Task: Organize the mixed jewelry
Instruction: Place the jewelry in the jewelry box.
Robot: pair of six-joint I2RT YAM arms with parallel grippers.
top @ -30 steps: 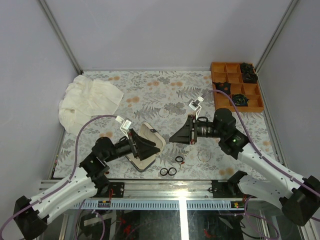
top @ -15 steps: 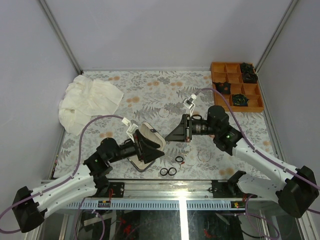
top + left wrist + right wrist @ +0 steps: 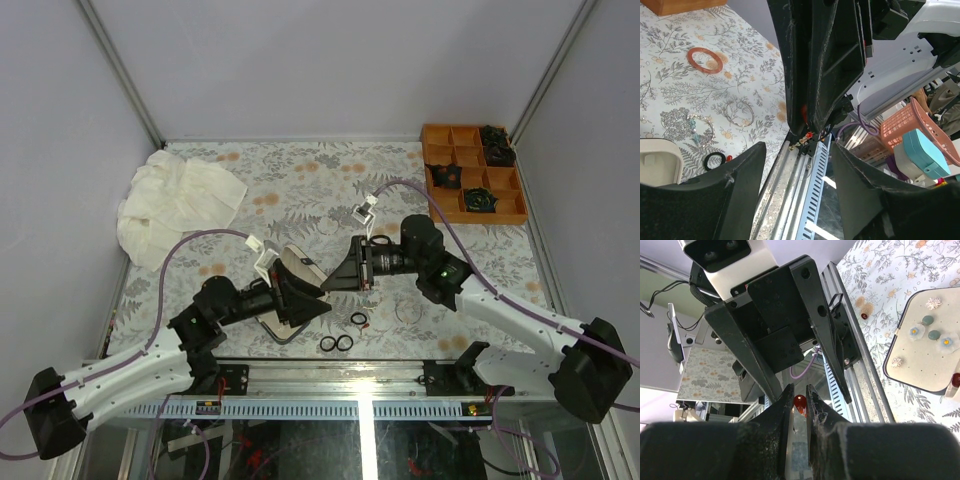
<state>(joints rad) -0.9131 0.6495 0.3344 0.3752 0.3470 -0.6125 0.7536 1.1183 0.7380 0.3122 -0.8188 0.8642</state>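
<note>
My right gripper is shut on a tiny red bead, held in the air. In the top view the right gripper points left and nearly meets my left gripper above the open cream-lined case. The left gripper is open with nothing between its fingers, and the right gripper's black fingers loom just ahead of it. Three black rings lie near the front edge. A clear hoop rests to their right. A black ring with a red bit beside it shows at the left wrist.
An orange compartment tray with dark pieces stands at the back right. A crumpled white cloth lies at the back left. The case lining carries several small studs. A clear hoop, a beaded bracelet and an orange ring lie on the patterned mat.
The right gripper has travelled left with the red bead until its tips nearly meet the left gripper. The left jaws have narrowed but still stand apart.
</note>
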